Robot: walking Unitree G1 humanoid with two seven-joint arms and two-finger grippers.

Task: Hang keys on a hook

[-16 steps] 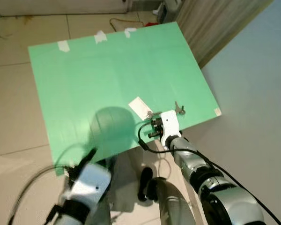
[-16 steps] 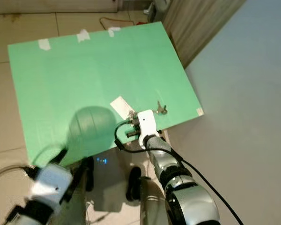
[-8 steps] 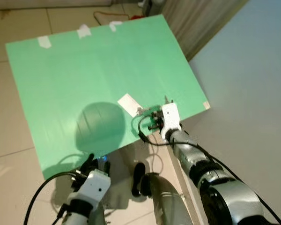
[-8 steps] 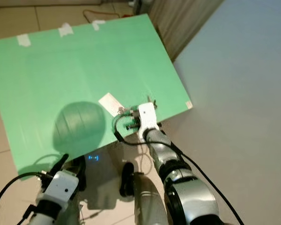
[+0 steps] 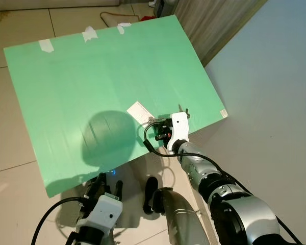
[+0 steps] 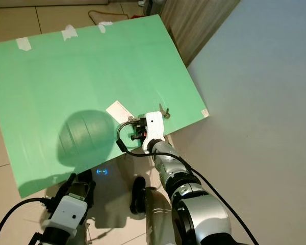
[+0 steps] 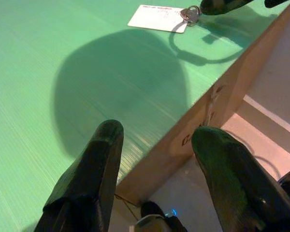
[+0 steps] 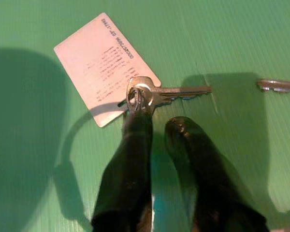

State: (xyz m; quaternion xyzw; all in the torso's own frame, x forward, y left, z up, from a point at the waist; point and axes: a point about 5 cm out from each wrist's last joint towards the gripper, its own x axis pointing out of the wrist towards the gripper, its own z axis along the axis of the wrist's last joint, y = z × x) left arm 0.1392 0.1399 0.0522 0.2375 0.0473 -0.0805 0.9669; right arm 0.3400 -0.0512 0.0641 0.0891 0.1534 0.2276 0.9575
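**Keys Lying at the Tip of the Right Gripper**

A big green board (image 5: 107,87) is seen lying flat over a tiled floor (image 5: 10,153). Bits of white tape (image 5: 46,45) are stuck along its far edge. A round dark shadow (image 5: 106,138) is cast on the green near the close edge.

The keys (image 8: 150,94) are found on the board, near its close right corner. A silver ring and one long silver key are joined to a white tag (image 8: 104,65) with small print on it. The tag is laid flat, and the key is stretched out sideways from the ring.

The right gripper (image 8: 157,123) is held low over the board, right at the keys. One black finger (image 8: 135,135) is placed so its tip touches the ring. The other finger is set just beside it, close under the key's long part. The two fingers are kept only a little apart, with a thin gap between them. Nothing is held between them, and the keys rest on the board.

A second small silver piece (image 8: 278,85) is seen on the board, off to the side of the key.

The left gripper (image 7: 154,154) is kept low by the board's close edge, well apart from the keys. Its fingers are spread wide and nothing is held.
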